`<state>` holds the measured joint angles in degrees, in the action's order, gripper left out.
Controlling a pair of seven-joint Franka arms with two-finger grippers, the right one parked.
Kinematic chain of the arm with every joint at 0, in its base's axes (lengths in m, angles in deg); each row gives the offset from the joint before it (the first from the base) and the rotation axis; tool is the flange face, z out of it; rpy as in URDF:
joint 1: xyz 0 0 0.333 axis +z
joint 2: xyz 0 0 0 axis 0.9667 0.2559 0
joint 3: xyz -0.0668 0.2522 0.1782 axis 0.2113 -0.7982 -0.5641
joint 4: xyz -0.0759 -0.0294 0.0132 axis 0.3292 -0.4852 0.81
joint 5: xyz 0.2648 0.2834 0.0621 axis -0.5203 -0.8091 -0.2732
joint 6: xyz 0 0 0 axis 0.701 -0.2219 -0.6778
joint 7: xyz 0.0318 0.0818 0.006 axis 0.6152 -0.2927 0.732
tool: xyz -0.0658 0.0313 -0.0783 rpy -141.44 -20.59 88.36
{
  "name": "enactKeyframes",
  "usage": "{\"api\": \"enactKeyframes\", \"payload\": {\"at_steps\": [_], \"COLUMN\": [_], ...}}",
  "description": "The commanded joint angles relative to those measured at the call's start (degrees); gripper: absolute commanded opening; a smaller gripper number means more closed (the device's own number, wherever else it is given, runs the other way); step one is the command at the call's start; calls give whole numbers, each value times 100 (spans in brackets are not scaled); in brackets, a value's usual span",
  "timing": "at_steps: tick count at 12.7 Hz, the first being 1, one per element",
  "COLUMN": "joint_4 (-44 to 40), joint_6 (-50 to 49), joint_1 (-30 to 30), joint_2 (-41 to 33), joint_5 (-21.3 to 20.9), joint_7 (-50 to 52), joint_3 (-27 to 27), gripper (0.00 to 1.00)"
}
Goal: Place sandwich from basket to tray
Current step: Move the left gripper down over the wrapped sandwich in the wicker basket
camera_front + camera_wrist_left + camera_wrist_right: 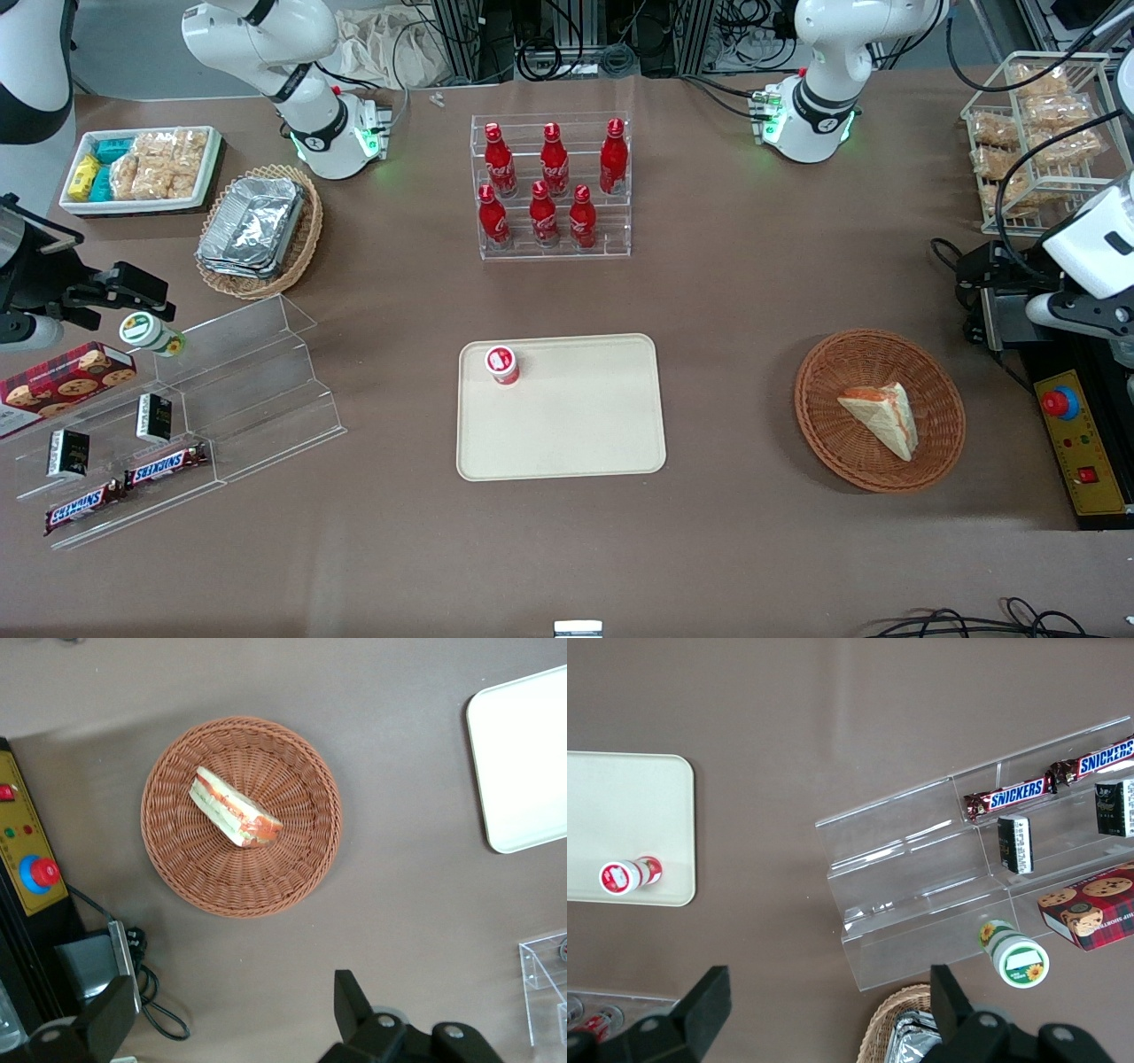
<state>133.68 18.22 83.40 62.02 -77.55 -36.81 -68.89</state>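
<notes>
Basket: woven wicker, reddish-brown, ribbed rough weave. Sandwich: soft pale bread, matt, moist-looking orange filling edge. Tray: smooth cream plastic, faint sheen. Bench: brown matt covering, even, cloth-like. Gripper above bench near basket: black matt plastic fingers, spread wide. Bottles: glossy red. Rack: clear shiny acrylic.

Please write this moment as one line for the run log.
tool open, above table beside basket | sandwich in basket | tray without sandwich

The sandwich lies in the basket, toward the working arm's end of the bench. The tray sits well apart. The pincer hangs above the bench beside the basket.
</notes>
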Motion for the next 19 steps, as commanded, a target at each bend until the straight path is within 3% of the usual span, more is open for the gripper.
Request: {"api": "enactKeyframes", "payload": {"at_steps": [1, 5, 9, 12, 15, 19], "joint_4": [-135, -83, 1207, 1612, 1763, 1790], "joint_6": [-142, -55, 1568, 2298, 3178, 3926], "joint_1": [-58, -58, -50, -49, -50, -32], "joint_2": [68, 252, 147, 462, 945, 1578], "joint_5": [40, -3, 49, 6, -56, -91], "joint_7": [193, 446, 1922, 2600, 4118, 4272], "joint_3": [-34, -43, -52, -69, -69, -183], "gripper": [100, 100, 100, 100, 100, 100]}}
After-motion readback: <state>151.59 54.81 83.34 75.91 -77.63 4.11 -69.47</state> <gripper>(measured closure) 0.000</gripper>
